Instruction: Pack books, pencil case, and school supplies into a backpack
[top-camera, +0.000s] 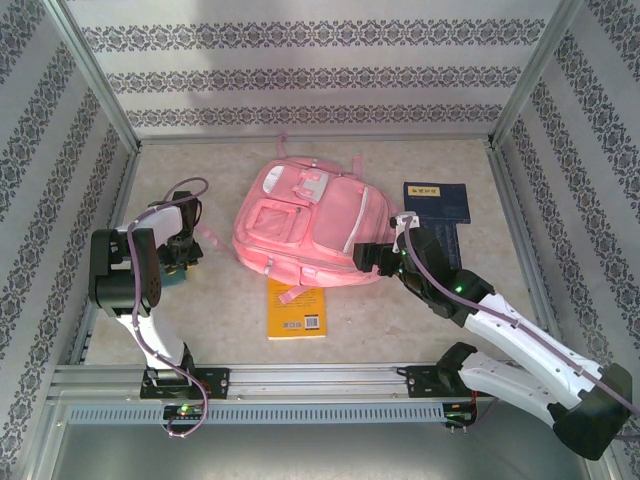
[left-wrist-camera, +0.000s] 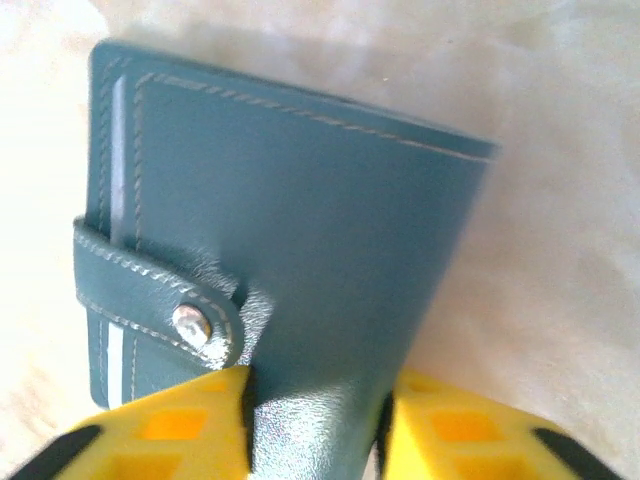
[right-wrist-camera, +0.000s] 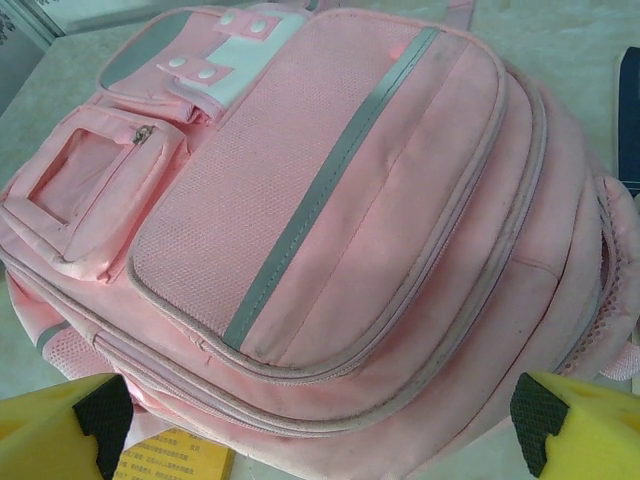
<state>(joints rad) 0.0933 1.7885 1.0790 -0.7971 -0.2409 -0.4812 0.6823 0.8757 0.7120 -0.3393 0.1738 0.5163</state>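
Note:
The pink backpack (top-camera: 305, 225) lies flat mid-table, front pockets up, and its zips look closed (right-wrist-camera: 330, 230). A yellow book (top-camera: 297, 310) pokes out from under its near edge (right-wrist-camera: 170, 462). A navy book (top-camera: 436, 203) lies to the right of the backpack, its edge visible (right-wrist-camera: 630, 120). My left gripper (top-camera: 180, 262) is down at the table left of the backpack. It is closing (left-wrist-camera: 318, 420) on a small teal snap-strap case (left-wrist-camera: 290, 230), one of the school supplies. My right gripper (top-camera: 370, 257) hangs open (right-wrist-camera: 320, 430) over the backpack's near right corner. The pencil case is out of view.
Patterned walls and metal posts fence the table on three sides. A metal rail (top-camera: 320, 380) runs along the near edge. A second navy book (top-camera: 452, 243) lies partly under the right arm. A pink strap (top-camera: 212, 240) trails from the backpack toward the left gripper.

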